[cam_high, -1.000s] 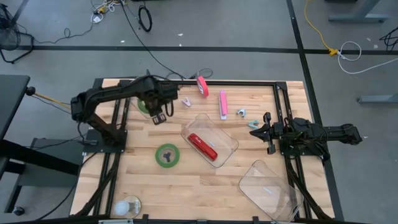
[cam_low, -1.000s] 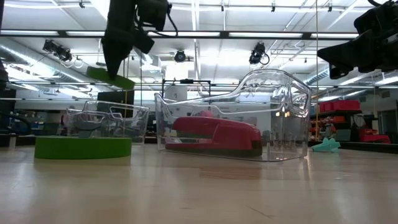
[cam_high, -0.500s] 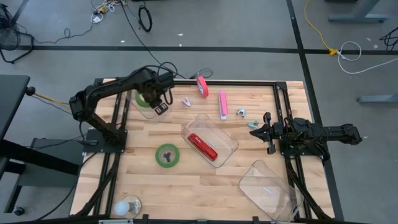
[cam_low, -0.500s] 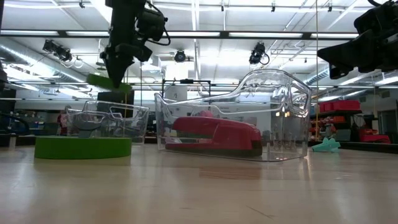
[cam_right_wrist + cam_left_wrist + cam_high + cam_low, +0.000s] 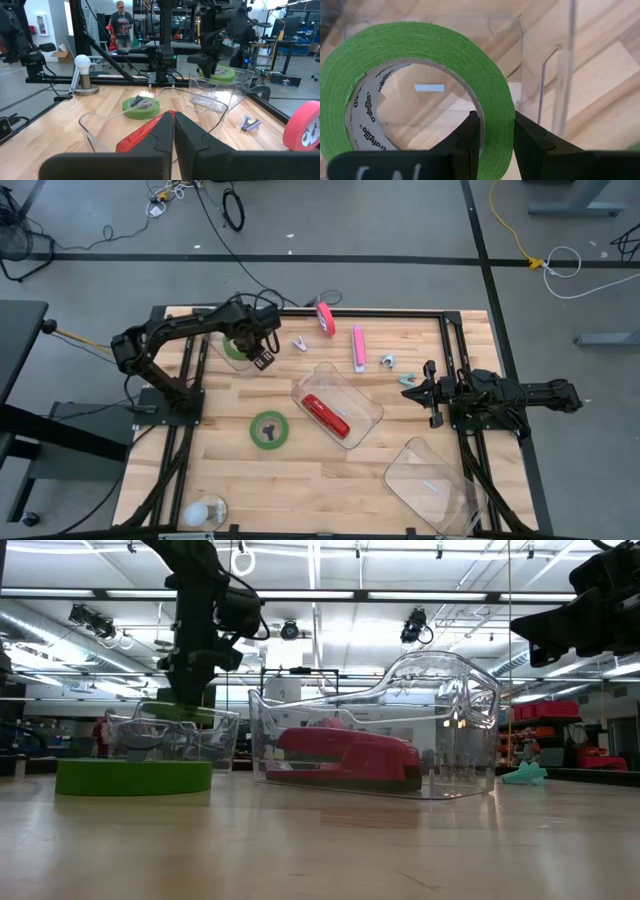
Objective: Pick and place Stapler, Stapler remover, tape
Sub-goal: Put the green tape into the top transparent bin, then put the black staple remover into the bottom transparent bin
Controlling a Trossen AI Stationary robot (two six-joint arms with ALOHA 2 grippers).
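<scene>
Two dark jointed arms, black cabling, left gripper (image 5: 492, 137) with blocky black fingers

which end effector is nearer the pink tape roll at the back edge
Left. The left end effector, holding a green tape roll, is just left of the pink tape roll; the right end effector sits farther off, front-right.

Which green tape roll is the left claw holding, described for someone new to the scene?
Start at the wooden table and find the clear bin at its far left corner. The roll hangs over that bin, its wall pinched by the left claw. The other green roll lies flat on the bare wood.
</scene>
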